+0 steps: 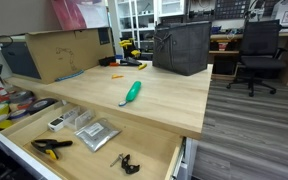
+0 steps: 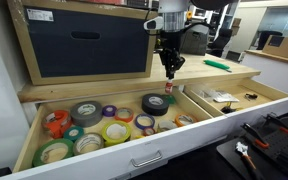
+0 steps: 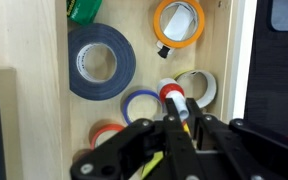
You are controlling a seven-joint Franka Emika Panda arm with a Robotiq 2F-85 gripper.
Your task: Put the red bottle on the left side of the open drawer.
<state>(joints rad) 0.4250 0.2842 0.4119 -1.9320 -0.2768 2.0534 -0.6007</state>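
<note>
**While bottle hangs over tape side: drop risks & room**

As I hover over the open drawer, the gripper looks pinched on the red bottle, held low in the tips. It's over the left compartment, well away from the divider slat. In wrist view the bottle's red cap pokes past the fingers, above the white tape roll and blue tape roll.

Risks, my guess:
- Thin grip, so the bottle may slip or tilt on release.
- Landing on a roll's rim, it'd tip or roll.
- Big sideways drift puts it past the divider, wrong side.

Room: floor crowded w/ rolls, bare-wood gaps small. Air above is clear. Desktop edge sits near, behind.
</note>
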